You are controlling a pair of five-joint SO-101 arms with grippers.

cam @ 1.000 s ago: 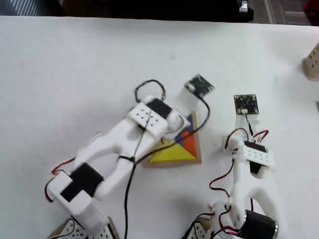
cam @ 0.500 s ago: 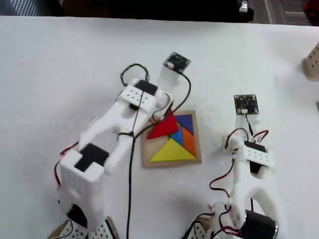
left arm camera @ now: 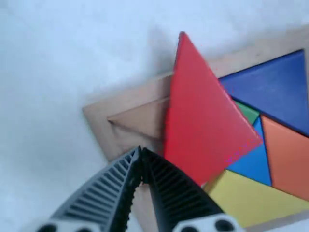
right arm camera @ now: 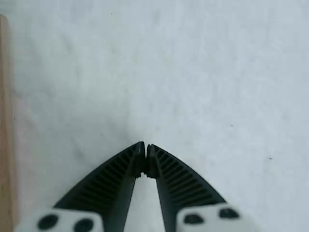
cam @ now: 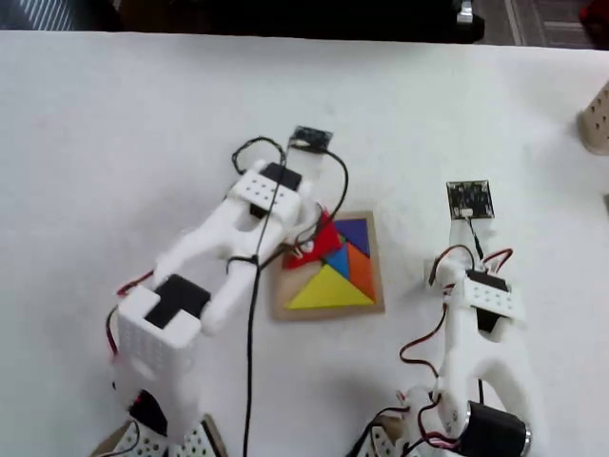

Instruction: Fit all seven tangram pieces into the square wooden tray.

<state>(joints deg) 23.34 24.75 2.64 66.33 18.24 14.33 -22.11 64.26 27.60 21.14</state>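
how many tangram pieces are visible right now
6, all at the tray: red triangle askew across its rim; dark blue, green sliver, light blue, orange and yellow seated inside. A seventh may hide beneath the red.

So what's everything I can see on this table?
Table: one, white, under everything.
Wooden tray: one, light wood, between the two arms.
Red triangle: one, red, askew across the tray's rim, not seated.
Yellow triangle: one, yellow, seated in the tray.
Orange piece: one, orange, seated beside the yellow.
Dark blue piece: one, dark blue, seated in a tray corner.
Light blue piece: one, light blue, mid-tray.
Green piece: one, green, a sliver beside the red triangle.
Perforated beige block: one, beige, table's right edge.
Left gripper: one, black, shut, over the tray's empty corner.
Right gripper: one, black, shut, over bare table.
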